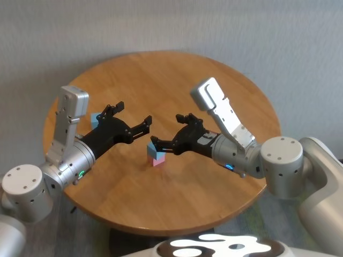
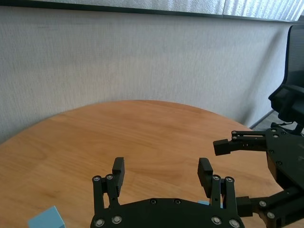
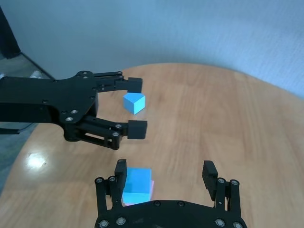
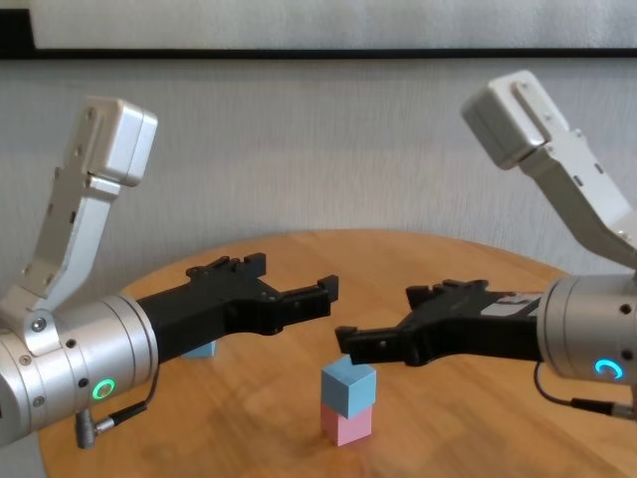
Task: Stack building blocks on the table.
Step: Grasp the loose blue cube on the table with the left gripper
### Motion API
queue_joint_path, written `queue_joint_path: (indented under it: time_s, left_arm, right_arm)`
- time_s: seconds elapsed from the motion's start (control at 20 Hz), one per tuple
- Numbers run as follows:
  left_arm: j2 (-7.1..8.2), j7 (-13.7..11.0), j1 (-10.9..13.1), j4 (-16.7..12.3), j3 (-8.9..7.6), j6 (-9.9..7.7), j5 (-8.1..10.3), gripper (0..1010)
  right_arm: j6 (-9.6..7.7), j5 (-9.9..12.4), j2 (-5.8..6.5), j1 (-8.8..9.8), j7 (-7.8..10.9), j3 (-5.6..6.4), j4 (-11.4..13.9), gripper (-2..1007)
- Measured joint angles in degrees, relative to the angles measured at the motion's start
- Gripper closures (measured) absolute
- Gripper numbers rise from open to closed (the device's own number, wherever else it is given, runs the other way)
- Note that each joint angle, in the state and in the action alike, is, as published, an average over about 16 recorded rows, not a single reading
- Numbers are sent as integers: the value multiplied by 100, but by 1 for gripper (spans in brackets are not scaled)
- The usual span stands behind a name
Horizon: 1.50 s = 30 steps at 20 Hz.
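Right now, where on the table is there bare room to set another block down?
The far half of the round honey-brown wooden table, beyond both claws, is bare, as is the near strip before the light blue cube on the pale pink cube. The middle is crowded: open left claw, open right claw, lone light blue cube.

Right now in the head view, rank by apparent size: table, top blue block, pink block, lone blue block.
1. Table, by far.
2. Top blue block, stacked on the pink block; both partly hidden, so unranked.
The lone blue block is mostly hidden by the left gripper, so unranked.
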State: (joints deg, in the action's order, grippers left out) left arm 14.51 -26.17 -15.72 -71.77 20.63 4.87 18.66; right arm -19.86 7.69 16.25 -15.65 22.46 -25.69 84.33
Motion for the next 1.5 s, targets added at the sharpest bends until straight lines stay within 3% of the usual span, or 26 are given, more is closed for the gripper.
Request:
queue_joint_path:
  time_s: [0.2, 0.4, 0.9, 1.1, 1.3, 1.5]
  left_arm:
    - [0, 0, 0, 0, 0, 0, 0, 10]
    - [0, 0, 0, 0, 0, 0, 0, 10]
    - [0, 0, 0, 0, 0, 0, 0, 10]
    - [0, 0, 0, 0, 0, 0, 0, 10]
    - [0, 0, 0, 0, 0, 0, 0, 10]
    - [1, 21, 1, -3, 1, -10, -2, 10]
  right_arm:
    - [164, 49, 30, 4, -101, 117, -2, 0]
    - [517, 52, 63, 48, -251, 271, 11, 0]
    - [1932, -304, 99, 273, -769, 631, 29, 0]
    - [2379, -506, 80, 337, -937, 721, -12, 0]
    - [2634, -651, 50, 364, -1051, 773, -68, 0]
    - [2740, -715, 23, 369, -1095, 806, -115, 0]
